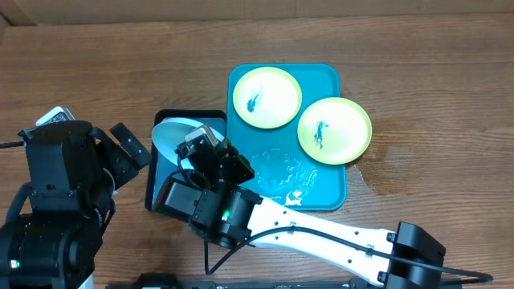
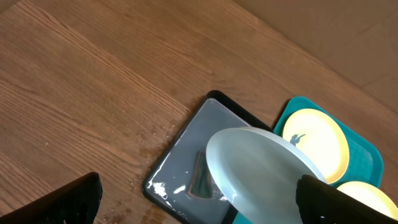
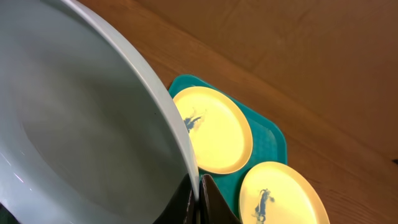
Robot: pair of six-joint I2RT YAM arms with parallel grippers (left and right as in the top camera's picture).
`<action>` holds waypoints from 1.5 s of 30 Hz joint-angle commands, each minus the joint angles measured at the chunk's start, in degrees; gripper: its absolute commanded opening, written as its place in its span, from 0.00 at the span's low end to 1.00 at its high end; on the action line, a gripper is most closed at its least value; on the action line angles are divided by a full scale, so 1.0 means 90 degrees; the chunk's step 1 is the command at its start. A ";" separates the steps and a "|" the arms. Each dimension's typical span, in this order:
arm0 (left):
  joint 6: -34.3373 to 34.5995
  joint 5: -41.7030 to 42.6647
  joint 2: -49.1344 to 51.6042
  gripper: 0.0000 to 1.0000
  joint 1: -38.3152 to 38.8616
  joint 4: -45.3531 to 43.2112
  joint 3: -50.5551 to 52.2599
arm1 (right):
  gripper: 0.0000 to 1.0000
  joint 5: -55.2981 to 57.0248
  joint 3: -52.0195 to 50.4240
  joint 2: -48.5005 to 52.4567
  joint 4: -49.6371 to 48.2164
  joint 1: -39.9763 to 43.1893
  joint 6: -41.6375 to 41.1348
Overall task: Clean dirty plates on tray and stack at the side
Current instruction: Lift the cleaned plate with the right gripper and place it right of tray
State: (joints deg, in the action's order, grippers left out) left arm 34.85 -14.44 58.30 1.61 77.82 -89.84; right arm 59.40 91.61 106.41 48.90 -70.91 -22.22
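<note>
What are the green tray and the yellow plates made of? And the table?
The teal tray looks like smooth plastic: even bright colour, rounded moulded corners. The yellow-green plates seem plastic too, thin-rimmed, though glazed ceramic is possible. The table looks like wood or wood-look laminate, showing grain lines.

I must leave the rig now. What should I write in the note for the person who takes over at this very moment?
Left pincer: open, empty, beside the black-rimmed tray.
Right pincer: shut on the rim of the pale plate, held tilted above the black-rimmed tray; no smear visible on it.
Teal tray: holds the far plate and the right plate, each with a blue smear; the right plate overhangs the tray's edge.
Done: no plate stacked at the side yet.
Left: put the held plate down at the side, clean the other two, stack them.
</note>
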 commanded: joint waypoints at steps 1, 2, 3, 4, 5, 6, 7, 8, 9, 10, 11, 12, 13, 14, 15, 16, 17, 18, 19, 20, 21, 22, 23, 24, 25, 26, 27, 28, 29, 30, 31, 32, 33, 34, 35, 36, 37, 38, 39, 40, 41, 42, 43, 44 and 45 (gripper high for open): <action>0.0129 -0.0158 0.0029 1.00 -0.0015 -0.0005 -0.0095 | 0.04 0.0185 0.0095 0.0002 -0.0046 0.0019 -0.0034; 0.0129 -0.0155 0.0046 1.00 -0.0015 -0.0005 -0.0095 | 0.04 0.0185 0.0095 0.0002 -0.0044 0.0029 -0.0041; 0.0129 -0.0158 0.0056 1.00 -0.0015 -0.0005 -0.0095 | 0.04 0.0185 0.0095 0.0002 -0.0041 0.0053 -0.0061; 0.0129 -0.0158 0.0056 1.00 -0.0015 -0.0005 -0.0095 | 0.04 0.0187 0.0095 0.0002 -0.0036 0.0097 -0.0163; 0.0131 -0.0155 0.0056 1.00 -0.0015 -0.0005 -0.0095 | 0.04 0.0187 0.0095 0.0002 -0.0010 0.0158 -0.0342; 0.0129 -0.0158 0.0063 1.00 -0.0015 -0.0005 -0.0095 | 0.04 0.0185 0.0095 0.0002 0.0056 0.0287 -0.0682; 0.0129 -0.0158 0.0063 1.00 -0.0015 -0.0005 -0.0095 | 0.04 0.0182 0.0095 0.0002 0.0119 0.0423 -0.1001; 0.0129 -0.0158 0.0063 1.00 -0.0015 -0.0005 -0.0095 | 0.04 0.0151 0.0095 0.0002 0.0204 0.0597 -0.1360; 0.0129 -0.0158 0.0063 1.00 -0.0015 -0.0005 -0.0095 | 0.04 0.0027 0.0095 0.0002 0.0316 0.0850 -0.1812; 0.0129 -0.0158 0.0063 1.00 -0.0015 -0.0007 -0.0095 | 0.04 -0.0214 0.0097 0.0000 0.0401 0.1088 -0.2137; 0.0129 -0.0158 0.0063 1.00 -0.0015 -0.0005 -0.0095 | 0.04 -0.0741 0.0121 -0.0027 0.0495 0.1416 -0.2380; 0.0129 -0.0158 0.0063 1.00 -0.0015 -0.0005 -0.0095 | 0.04 -0.1348 0.0129 -0.0058 0.0512 0.1695 -0.2419; 0.0129 -0.0158 0.0063 1.00 -0.0015 -0.0005 -0.0095 | 0.04 -0.2176 0.0129 -0.0126 0.0512 0.2030 -0.2414; 0.0129 -0.0158 0.0063 1.00 -0.0015 -0.0005 -0.0095 | 0.04 -0.2953 0.0129 -0.0185 0.0515 0.2353 -0.2409; 0.0129 -0.0158 0.0063 1.00 -0.0015 -0.0005 -0.0095 | 0.04 -0.3891 0.0129 -0.0267 0.0515 0.2730 -0.2346; 0.0129 -0.0158 0.0063 1.00 -0.0015 -0.0005 -0.0095 | 0.04 -0.4624 0.0129 -0.0338 0.0515 0.3050 -0.2278; 0.0129 -0.0158 0.0063 1.00 -0.0015 -0.0005 -0.0095 | 0.04 -0.5503 0.0129 -0.0437 0.0512 0.3446 -0.2127; 0.0129 -0.0158 0.0063 1.00 -0.0015 -0.0005 -0.0095 | 0.04 -0.6278 0.0129 -0.0539 0.0510 0.3823 -0.1953; 0.0129 -0.0158 0.0063 1.00 -0.0015 -0.0005 -0.0095 | 0.04 -0.6948 0.0129 -0.0631 0.0510 0.4175 -0.1775; 0.0129 -0.0158 0.0063 1.00 -0.0015 -0.0005 -0.0095 | 0.04 -0.7478 0.0129 -0.0733 0.0515 0.4515 -0.1603; 0.0129 -0.0158 0.0063 1.00 -0.0015 -0.0005 -0.0095 | 0.04 -0.7934 0.0129 -0.0838 0.0529 0.4855 -0.1435; 0.0129 -0.0158 0.0063 1.00 -0.0015 -0.0005 -0.0095 | 0.04 -0.8325 0.0129 -0.0971 0.0578 0.5238 -0.1280; 0.0129 -0.0158 0.0063 1.00 -0.0015 -0.0005 -0.0095 | 0.04 -0.8500 0.0129 -0.1095 0.0670 0.5583 -0.1207; 0.0129 -0.0158 0.0063 1.00 -0.0015 -0.0005 -0.0095 | 0.04 -0.8539 0.0129 -0.1222 0.0814 0.5943 -0.1190; 0.0129 -0.0155 0.0063 1.00 -0.0015 -0.0005 -0.0095 | 0.04 -0.8471 0.0129 -0.1350 0.1005 0.6360 -0.1190; 0.0129 -0.0158 0.0063 1.00 -0.0015 -0.0005 -0.0095 | 0.04 -0.8347 0.0129 -0.1423 0.1173 0.6696 -0.1190; 0.0129 -0.0158 0.0063 1.00 -0.0015 -0.0005 -0.0095 | 0.04 -0.8206 0.0129 -0.1472 0.1333 0.7019 -0.1190; 0.0129 -0.0158 0.0063 1.00 -0.0015 -0.0005 -0.0095 | 0.04 -0.7975 0.0129 -0.1486 0.1588 0.7512 -0.1190; 0.0129 -0.0158 0.0063 1.00 -0.0015 -0.0005 -0.0095 | 0.04 -0.7786 0.0119 -0.1479 0.1773 0.7876 -0.1190; 0.0129 -0.0158 0.0063 1.00 -0.0015 -0.0005 -0.0095 | 0.04 -0.7565 0.0102 -0.1445 0.1943 0.8218 -0.1192; 0.0129 -0.0158 0.0063 1.00 -0.0012 -0.0005 -0.0095 | 0.04 -0.7349 0.0061 -0.1416 0.2069 0.8524 -0.1190; 0.0129 -0.0158 0.0063 1.00 -0.0012 -0.0005 -0.0095 | 0.04 -0.7113 -0.0022 -0.1377 0.2178 0.8874 -0.1192; 0.0129 -0.0158 0.0063 1.00 -0.0012 -0.0005 -0.0095 | 0.04 -0.6951 -0.0126 -0.1338 0.2234 0.9177 -0.1192; 0.0129 -0.0158 0.0063 1.00 -0.0012 -0.0005 -0.0095 | 0.04 -0.6834 -0.0248 -0.1311 0.2254 0.9432 -0.1192; 0.0129 -0.0158 0.0063 1.00 -0.0012 -0.0005 -0.0095 | 0.04 -0.6708 -0.0423 -0.1275 0.2249 0.9704 -0.1192; 0.0129 -0.0158 0.0063 1.00 -0.0012 -0.0005 -0.0095 | 0.04 -0.6632 -0.0605 -0.1246 0.2217 0.9938 -0.1192; 0.0129 -0.0158 0.0063 1.00 -0.0012 -0.0005 -0.0095 | 0.04 -0.6601 -0.0835 -0.1217 0.2154 1.0168 -0.1192; 0.0129 -0.0158 0.0063 1.00 -0.0012 -0.0005 -0.0095 | 0.04 -0.6603 -0.1100 -0.1188 0.2050 1.0372 -0.1192; 0.0129 -0.0158 0.0063 1.00 -0.0012 -0.0005 -0.0095 | 0.04 -0.6606 -0.1367 -0.1163 0.1928 1.0540 -0.1195; 0.0129 -0.0158 0.0063 1.00 -0.0012 -0.0005 -0.0095 | 0.04 -0.6618 -0.1615 -0.1137 0.1802 1.0656 -0.1197; 0.0129 -0.0158 0.0063 1.00 -0.0012 -0.0005 -0.0095 | 0.04 -0.6664 -0.1868 -0.1122 0.1666 1.0744 -0.1192; 0.0129 -0.0158 0.0080 1.00 -0.0012 -0.0005 -0.0095 | 0.04 -0.6727 -0.2137 -0.1103 0.1515 1.0800 -0.1190; 0.0129 -0.0158 0.0095 1.00 -0.0012 -0.0005 -0.0095 | 0.04 -0.6756 -0.2431 -0.1093 0.1355 1.0834 -0.1192; 0.0129 -0.0158 0.0095 1.00 -0.0012 -0.0005 -0.0095 | 0.04 -0.6790 -0.2708 -0.1093 0.1171 1.0841 -0.1192; 0.0129 -0.0158 0.0097 1.00 -0.0012 -0.0005 -0.0095 | 0.04 -0.6846 -0.2951 -0.1093 0.0986 1.0836 -0.1188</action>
State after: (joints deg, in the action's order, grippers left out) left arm 34.85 -14.87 58.81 1.61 77.84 -89.84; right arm -1.10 69.58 96.31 59.86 26.98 -33.23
